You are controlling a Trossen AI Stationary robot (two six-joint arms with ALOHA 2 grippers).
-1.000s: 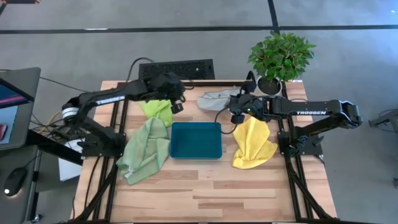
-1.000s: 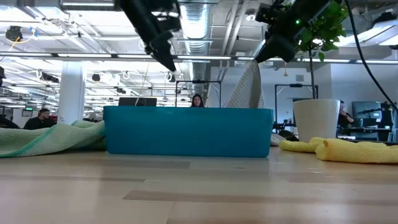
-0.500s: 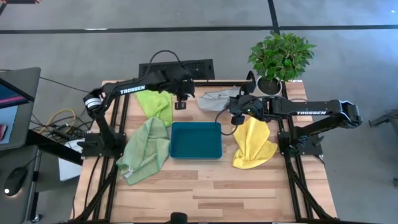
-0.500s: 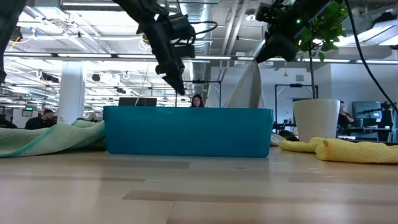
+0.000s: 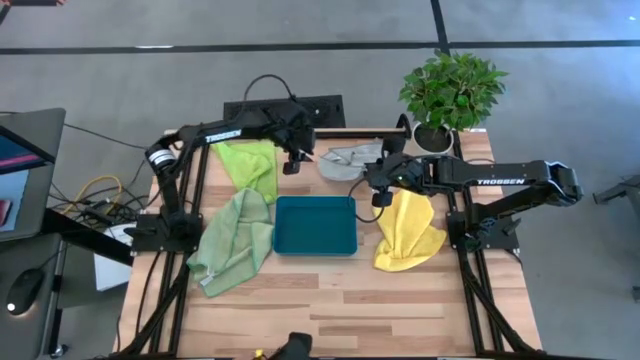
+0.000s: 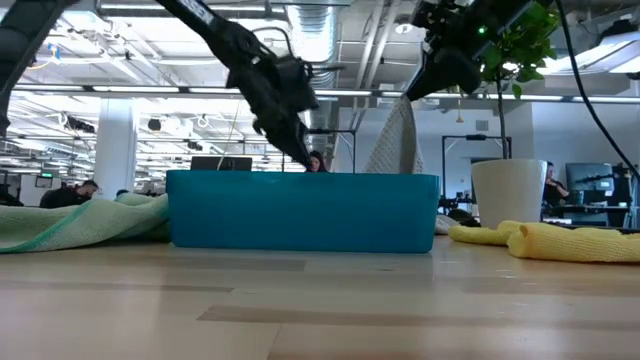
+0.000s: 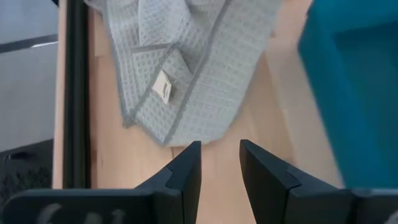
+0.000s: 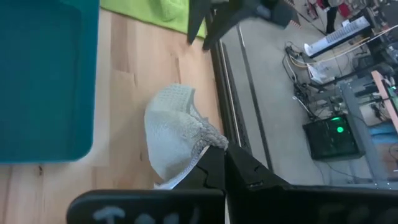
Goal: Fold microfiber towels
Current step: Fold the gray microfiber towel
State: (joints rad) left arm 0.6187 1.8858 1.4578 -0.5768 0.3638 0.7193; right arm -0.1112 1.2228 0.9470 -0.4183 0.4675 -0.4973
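Observation:
The light grey towel [image 5: 345, 158] lies at the table's far side behind the teal tray [image 5: 315, 225], one part raised by my shut right gripper [image 5: 374, 180]. In the low view it hangs as a peak [image 6: 396, 135] under that gripper [image 6: 422, 82]. My left gripper [image 7: 219, 167] is open, low over bare wood just left of the grey towel's edge [image 7: 177, 134], touching nothing. The lime green towel [image 5: 250, 165] lies far left, the pale sage one [image 5: 235, 240] near left and the yellow one [image 5: 408, 230] right of the tray. My right gripper pinches a bunched part of the grey towel [image 8: 210, 140] between its two fingers, slanting down from the table's right side. The cloth hangs slack below the fingers, and the rest of it [image 8: 174, 130] lies on the table.
A potted plant [image 5: 452, 90] stands at the far right corner and a black perforated panel lies beyond the far edge. Dark frame rails [image 5: 195, 200] run along both sides of the table. The wood near the front edge [image 5: 330, 310] is bare.
My left gripper has swung from over the lime green towel toward the table's right and down, rolling as it went, and now stands beside the grey towel. My right gripper has kept its hold in place.

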